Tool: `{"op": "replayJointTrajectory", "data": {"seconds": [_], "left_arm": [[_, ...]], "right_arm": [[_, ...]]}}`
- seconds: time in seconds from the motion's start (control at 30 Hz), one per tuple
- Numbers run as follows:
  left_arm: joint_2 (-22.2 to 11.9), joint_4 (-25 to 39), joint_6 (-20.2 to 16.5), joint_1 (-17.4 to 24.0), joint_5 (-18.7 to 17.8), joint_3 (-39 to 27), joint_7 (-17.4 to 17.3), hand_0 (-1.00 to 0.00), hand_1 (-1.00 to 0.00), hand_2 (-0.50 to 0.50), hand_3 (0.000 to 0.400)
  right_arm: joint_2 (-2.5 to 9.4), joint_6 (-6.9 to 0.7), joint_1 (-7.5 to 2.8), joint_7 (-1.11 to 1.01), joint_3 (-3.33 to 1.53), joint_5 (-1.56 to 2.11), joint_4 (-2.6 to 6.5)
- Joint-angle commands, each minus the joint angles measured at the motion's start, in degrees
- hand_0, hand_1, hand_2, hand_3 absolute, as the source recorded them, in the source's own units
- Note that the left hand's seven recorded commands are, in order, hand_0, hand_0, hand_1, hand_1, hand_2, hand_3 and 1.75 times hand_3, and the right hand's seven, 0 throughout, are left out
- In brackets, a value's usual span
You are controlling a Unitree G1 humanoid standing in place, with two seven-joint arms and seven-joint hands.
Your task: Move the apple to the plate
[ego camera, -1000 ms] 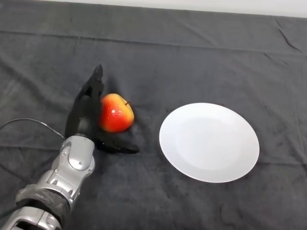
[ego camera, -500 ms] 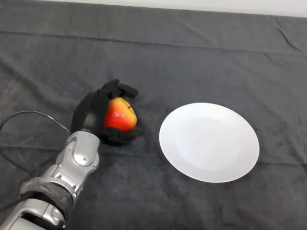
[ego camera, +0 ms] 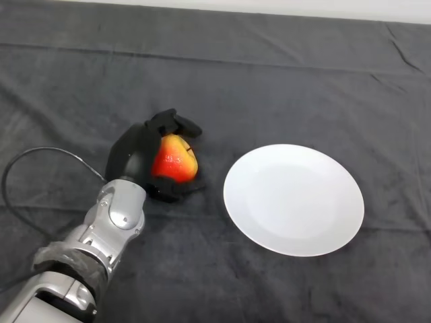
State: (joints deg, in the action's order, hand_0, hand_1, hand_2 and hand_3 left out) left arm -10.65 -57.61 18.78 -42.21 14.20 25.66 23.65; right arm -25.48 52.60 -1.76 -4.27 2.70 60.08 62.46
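Note:
A red and yellow apple (ego camera: 174,160) sits in my black left hand (ego camera: 135,155), left of centre. The fingers curl over the apple's top and the thumb wraps under its near side, so the hand is shut on it. I cannot tell whether the apple rests on the cloth or is lifted off it. A white round plate (ego camera: 293,199) lies empty on the cloth to the right of the apple, a short gap away.
The dark cloth (ego camera: 269,87) covers the whole table, with a pale strip of wall along the far edge (ego camera: 269,7). My silver-grey forearm (ego camera: 101,235) comes in from the lower left.
The hand was open beside the apple a second ago. Its fingers have curled round the apple, and hand and apple have shifted slightly right, towards the plate.

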Motion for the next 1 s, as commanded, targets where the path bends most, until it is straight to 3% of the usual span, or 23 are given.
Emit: {"op": "replayJointTrajectory", "data": {"seconds": [0.03,0.3,0.57,1.0], "left_arm": [[0.98,5.02,-0.95,-4.30,1.46,2.63,1.01,-1.00,-1.00,0.00,0.400],[1.34,11.54,-3.73,-4.13,2.31,7.49,1.95,-1.00,-1.00,0.00,0.400],[3.72,9.47,-4.52,-6.42,1.27,13.92,3.13,-1.00,-1.00,0.00,0.400],[6.46,6.59,-6.54,-10.25,-4.83,26.17,3.11,-1.00,-1.00,0.00,0.400]], "right_arm": [[9.70,-7.06,-5.15,0.17,-4.09,1.02,5.74],[9.69,-7.08,-5.18,0.21,-4.11,1.01,5.67],[9.69,-7.08,-5.19,0.23,-4.15,1.04,5.65],[9.68,-7.00,-5.13,0.16,-4.29,1.22,5.79]]}}
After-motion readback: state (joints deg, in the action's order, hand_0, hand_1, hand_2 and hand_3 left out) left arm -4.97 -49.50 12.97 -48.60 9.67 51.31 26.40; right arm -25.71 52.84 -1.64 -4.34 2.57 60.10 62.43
